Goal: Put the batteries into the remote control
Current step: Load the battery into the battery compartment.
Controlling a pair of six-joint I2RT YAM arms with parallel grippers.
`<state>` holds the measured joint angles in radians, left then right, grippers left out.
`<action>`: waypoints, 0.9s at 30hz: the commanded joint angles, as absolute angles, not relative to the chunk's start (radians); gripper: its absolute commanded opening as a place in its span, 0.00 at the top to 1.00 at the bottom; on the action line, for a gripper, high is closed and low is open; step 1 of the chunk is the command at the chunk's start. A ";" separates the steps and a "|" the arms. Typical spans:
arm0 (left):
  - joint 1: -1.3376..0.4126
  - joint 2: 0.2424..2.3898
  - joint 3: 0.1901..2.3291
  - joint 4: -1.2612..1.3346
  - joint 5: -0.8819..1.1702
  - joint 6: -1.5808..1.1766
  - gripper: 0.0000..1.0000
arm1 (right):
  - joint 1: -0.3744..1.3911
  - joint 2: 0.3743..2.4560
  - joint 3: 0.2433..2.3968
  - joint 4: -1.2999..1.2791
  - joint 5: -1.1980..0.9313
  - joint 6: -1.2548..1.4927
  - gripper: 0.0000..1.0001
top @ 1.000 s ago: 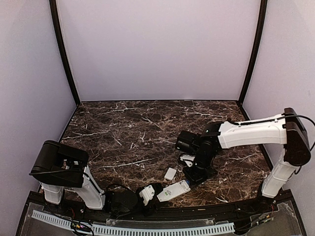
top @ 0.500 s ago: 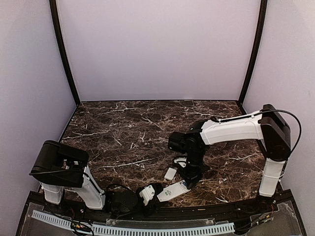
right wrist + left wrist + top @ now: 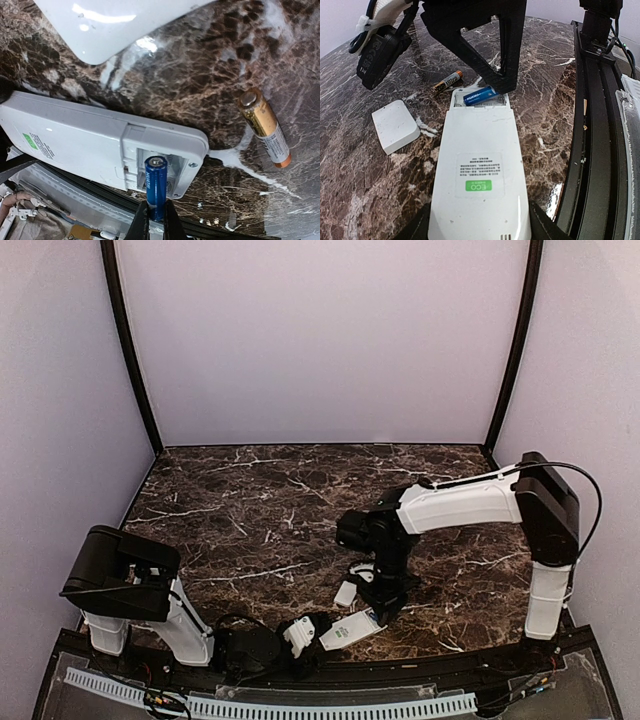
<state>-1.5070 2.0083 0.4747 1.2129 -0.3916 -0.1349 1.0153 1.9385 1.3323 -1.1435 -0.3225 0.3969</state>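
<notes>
I clamp the remote control (image 3: 480,170) back-up on the counter (image 3: 360,190) in my left gripper (image 3: 312,633) so its open bay (image 3: 176,165) faces my right gripper (image 3: 155,215), which is pinched on a blue battery (image 3: 156,182) at that bay.

so the remote control (image 3: 479,170) is lying back up, green ECO sticker showing, with a blue battery (image 3: 480,95) slanted in its open compartment, the right gripper (image 3: 499,86) on its end, and a gold battery (image 3: 447,81) and white cover plate (image 3: 395,125) on the marble to the left.
</notes>
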 commanded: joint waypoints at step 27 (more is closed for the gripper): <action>-1.506 2.039 0.468 1.091 -0.350 -0.118 1.00 | 1.018 1.991 1.347 -0.878 -0.231 0.495 1.00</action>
<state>-1.5070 2.0087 0.4747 1.2129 -0.3923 -0.1345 1.0153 1.9945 1.3724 -1.1141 -0.3046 0.4473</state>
